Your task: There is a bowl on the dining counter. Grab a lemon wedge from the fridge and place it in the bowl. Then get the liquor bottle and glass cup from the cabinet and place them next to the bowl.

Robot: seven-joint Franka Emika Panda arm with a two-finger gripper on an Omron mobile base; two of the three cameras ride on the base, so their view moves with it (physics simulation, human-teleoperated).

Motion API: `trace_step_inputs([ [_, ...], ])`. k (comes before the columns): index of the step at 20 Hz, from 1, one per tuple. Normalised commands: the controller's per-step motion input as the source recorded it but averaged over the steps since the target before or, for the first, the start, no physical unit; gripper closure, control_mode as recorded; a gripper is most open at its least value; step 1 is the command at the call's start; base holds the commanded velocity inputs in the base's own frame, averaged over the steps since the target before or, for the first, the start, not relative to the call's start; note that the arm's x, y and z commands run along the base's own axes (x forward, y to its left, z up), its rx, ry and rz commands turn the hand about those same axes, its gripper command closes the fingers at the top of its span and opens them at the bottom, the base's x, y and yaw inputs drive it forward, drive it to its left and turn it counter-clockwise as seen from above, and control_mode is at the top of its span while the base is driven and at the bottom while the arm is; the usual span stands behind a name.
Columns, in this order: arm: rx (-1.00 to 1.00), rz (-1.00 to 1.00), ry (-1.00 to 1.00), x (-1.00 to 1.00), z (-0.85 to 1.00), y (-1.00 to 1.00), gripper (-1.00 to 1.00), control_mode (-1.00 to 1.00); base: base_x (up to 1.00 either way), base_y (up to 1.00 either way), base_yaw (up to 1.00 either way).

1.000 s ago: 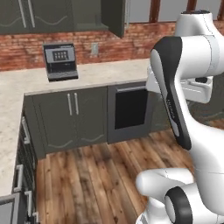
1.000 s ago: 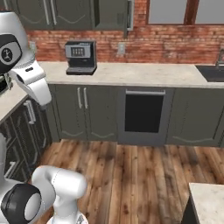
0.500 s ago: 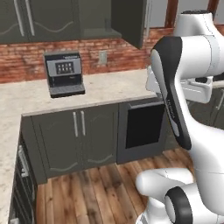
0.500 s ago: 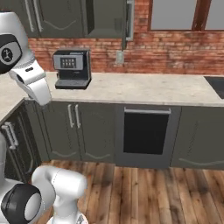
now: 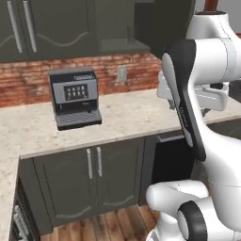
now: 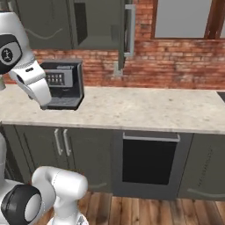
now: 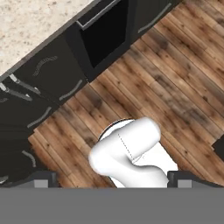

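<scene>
Closer now, the whole kitchen has grown in both base views: the base has driven toward the speckled beige wall counter [image 6: 145,112]. Gripper [image 7: 112,183] jaws stand wide apart and empty over wooden floorboards [image 7: 175,83]. At ten o'clock beyond, a black-and-silver coffee machine [image 5: 75,96] sits upright; an open dark grey wall cabinet [image 6: 99,24] hangs above.

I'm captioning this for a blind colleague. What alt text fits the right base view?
A pale speckled wall counter runs across a brick-walled kitchen, with a black coffee machine standing on its left part. Above the machine an upper cabinet door stands open, and below the counter a dark built-in appliance front sits between grey cabinet doors.
</scene>
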Motion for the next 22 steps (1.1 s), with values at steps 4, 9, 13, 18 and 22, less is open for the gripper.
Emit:
trace_step_inputs([
  [4, 0.0, 0.0, 0.0, 0.0, 0.0, 0.0, -1.0, 1.0, 1.0, 0.0, 0.0],
  [9, 0.0, 0.0, 0.0, 0.0, 0.0, 0.0, -1.0, 1.0, 0.99, 0.0, 0.0],
  [13, 0.0, 0.0, 0.0, 0.0, 0.0, 0.0, -1.0, 1.0, 0.88, 0.0, 0.0],
  [18, 0.0, 0.0, 0.0, 0.0, 0.0, 0.0, -1.0, 1.0, 0.78, 0.0, -0.03],
  [22, 0.0, -0.03, -0.01, 0.16, 0.08, -0.06, -1.0, -1.0, 0.31, 0.0, -0.02],
])
